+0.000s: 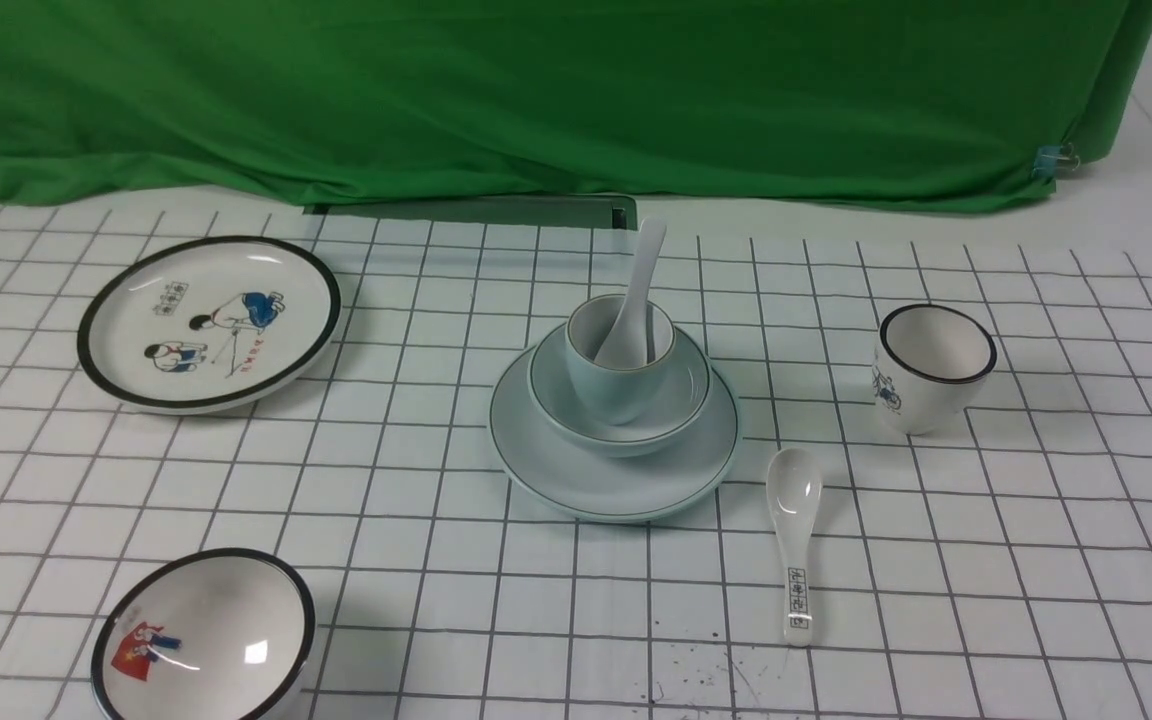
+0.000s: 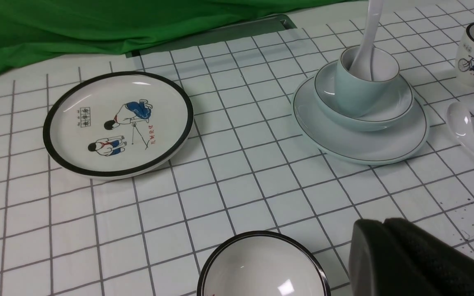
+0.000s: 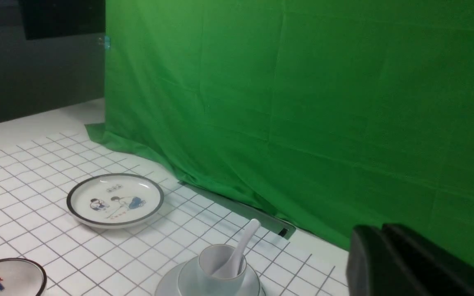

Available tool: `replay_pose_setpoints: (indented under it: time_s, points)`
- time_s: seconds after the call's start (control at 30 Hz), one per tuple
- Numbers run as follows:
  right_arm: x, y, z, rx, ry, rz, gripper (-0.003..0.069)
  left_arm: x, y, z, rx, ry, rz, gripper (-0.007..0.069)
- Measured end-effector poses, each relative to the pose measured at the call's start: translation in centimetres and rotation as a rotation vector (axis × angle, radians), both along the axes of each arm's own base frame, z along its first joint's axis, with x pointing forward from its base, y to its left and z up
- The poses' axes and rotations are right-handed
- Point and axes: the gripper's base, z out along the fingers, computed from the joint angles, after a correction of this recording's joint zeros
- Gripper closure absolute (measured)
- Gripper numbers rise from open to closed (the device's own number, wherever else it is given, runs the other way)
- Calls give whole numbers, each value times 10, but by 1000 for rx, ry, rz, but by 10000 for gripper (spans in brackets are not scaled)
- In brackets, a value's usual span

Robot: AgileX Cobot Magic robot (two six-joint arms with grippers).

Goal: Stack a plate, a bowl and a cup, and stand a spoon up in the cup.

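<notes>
A white spoon (image 1: 633, 300) stands handle-up in the pale blue-green cup (image 1: 616, 385), nested in the matching bowl (image 1: 681, 405) on the matching plate (image 1: 616, 480), mid-table on a gridded cloth (image 1: 436, 480). The left gripper (image 2: 381, 225) and right gripper (image 3: 381, 230) are both clear of the stack, jaws pressed together, holding nothing.

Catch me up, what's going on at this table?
Nothing is being handled right now. The stack looks finished: the pale blue-green plate carries the bowl, the cup sits in the bowl, and the plain white spoon stands in the cup. The left gripper and right gripper are shut, empty and off the stack. The black-rimmed picture plate and the marked spoon lie apart from it.
</notes>
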Motion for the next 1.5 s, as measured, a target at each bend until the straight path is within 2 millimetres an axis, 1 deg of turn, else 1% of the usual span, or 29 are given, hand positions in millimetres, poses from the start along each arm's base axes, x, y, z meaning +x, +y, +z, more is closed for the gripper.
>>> replay_pose_setpoints:
  time_s: [0.17, 0.23, 0.3, 0.37, 0.4, 0.43, 0.53, 0.67, 0.73, 0.83, 0.87, 1.0, 1.03, 1.13, 1.27, 1.5]
  points:
    - [0, 0, 0, -1, -1, -1, 590, 0, 0, 0, 0, 0, 0, 656]
    - [1, 1, -3, -7, 10, 0, 601, 0, 0, 0, 2, 0, 1, 656]
    - [6, 3, -15, -24, 41, -1, 640, 0, 0, 0, 4, -1, 1, 656]
    - [9, 5, -25, -38, 67, -1, 646, 0, 0, 0, 5, -1, 0, 656]
    - [13, 7, -40, -59, 98, -3, 648, 0, 0, 0, 5, -2, 0, 656]
    - [14, 7, -49, -69, 113, -5, 648, 0, 0, 0, 6, -2, 0, 656]
    - [18, 7, -85, -88, 148, -36, 648, 0, 0, 0, 6, -2, 0, 655]
    - [19, -4, -132, -76, 82, -158, 648, 0, 0, 0, 6, -2, 0, 655]
    - [17, -9, -148, -61, 51, -217, 648, 0, 0, 0, 6, -2, 0, 655]
    - [13, -19, -181, -9, 54, -346, 648, 0, 0, 0, 11, -4, -2, 655]
    - [12, -21, -186, 6, 52, -369, 648, 0, 0, 0, 11, -4, -2, 655]
    - [8, -30, -225, 55, 101, -504, 648, 0, 0, 0, 11, -4, -2, 653]
    - [7, -31, -231, 70, 109, -527, 648, 0, 0, 0, 11, -4, -2, 653]
    - [5, -34, -237, 97, 124, -564, 648, 0, 0, 0, 11, -4, -2, 653]
    - [3, -35, -244, 78, 195, -584, 648, 0, 0, 0, 11, -4, -2, 653]
    - [3, -35, -246, 62, 216, -588, 648, 0, 0, 0, 11, -4, -2, 653]
